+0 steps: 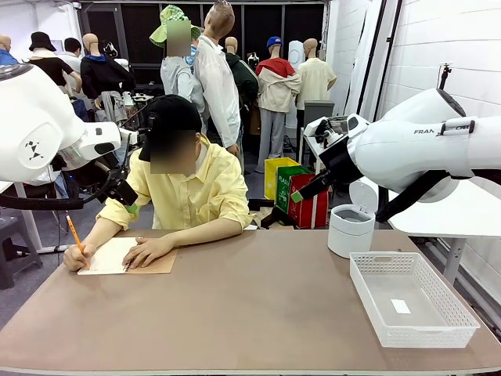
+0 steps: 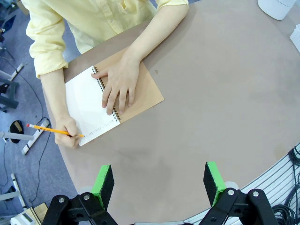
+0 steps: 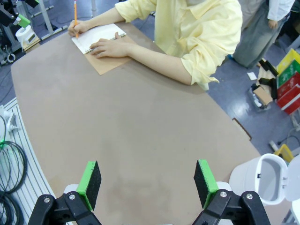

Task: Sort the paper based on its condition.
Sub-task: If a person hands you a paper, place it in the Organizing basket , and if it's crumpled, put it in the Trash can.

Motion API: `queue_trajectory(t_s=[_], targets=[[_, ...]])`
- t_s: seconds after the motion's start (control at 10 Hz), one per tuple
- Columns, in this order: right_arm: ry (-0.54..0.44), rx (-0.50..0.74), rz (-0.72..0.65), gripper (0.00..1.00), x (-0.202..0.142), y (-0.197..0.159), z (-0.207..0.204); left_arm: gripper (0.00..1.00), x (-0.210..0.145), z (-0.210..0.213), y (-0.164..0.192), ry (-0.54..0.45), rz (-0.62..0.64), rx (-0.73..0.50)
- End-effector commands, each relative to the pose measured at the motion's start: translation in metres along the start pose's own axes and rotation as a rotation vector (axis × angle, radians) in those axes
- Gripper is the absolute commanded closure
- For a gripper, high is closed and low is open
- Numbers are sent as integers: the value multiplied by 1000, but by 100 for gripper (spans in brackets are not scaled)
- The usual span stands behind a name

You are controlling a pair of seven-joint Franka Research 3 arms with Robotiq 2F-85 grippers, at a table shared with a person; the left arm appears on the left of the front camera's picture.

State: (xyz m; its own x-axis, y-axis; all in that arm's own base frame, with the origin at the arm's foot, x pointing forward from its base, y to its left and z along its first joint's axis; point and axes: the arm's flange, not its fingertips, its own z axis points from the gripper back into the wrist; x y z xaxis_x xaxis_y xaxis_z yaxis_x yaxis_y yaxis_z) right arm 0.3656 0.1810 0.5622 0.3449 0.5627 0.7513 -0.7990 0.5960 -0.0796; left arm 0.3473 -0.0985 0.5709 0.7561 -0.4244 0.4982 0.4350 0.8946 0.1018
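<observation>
Both the left gripper (image 2: pixel 158 174) and right gripper (image 3: pixel 146 174) are hanging spread and empty above the table (image 1: pixel 250 313). Farther off, the paper (image 2: pixel 84 105) is lying as a notebook (image 2: pixel 150 93) page under the person's hand (image 2: pixel 119 86); thin, limp and light, it is likely calling for a gentle pinch at a free edge

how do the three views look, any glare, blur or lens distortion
front view: soft even light, no hard shadows on the table, in focus; left wrist view: wide-angle lens bows the table edge, notebook crisp; right wrist view: same bowing, no glare, open right gripper in focus
</observation>
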Motion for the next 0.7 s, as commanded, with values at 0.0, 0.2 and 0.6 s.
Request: queue_trajectory(t_s=[0.0, 0.2, 0.6], targets=[[1, 6, -3, 0, -3, 1, 0, 0, 0, 1, 1, -1, -3, 6], [1, 6, -3, 0, -3, 1, 0, 0, 0, 1, 1, -1, -3, 6], [1, 6, -3, 0, -3, 1, 0, 0, 0, 1, 1, -1, -3, 6]])
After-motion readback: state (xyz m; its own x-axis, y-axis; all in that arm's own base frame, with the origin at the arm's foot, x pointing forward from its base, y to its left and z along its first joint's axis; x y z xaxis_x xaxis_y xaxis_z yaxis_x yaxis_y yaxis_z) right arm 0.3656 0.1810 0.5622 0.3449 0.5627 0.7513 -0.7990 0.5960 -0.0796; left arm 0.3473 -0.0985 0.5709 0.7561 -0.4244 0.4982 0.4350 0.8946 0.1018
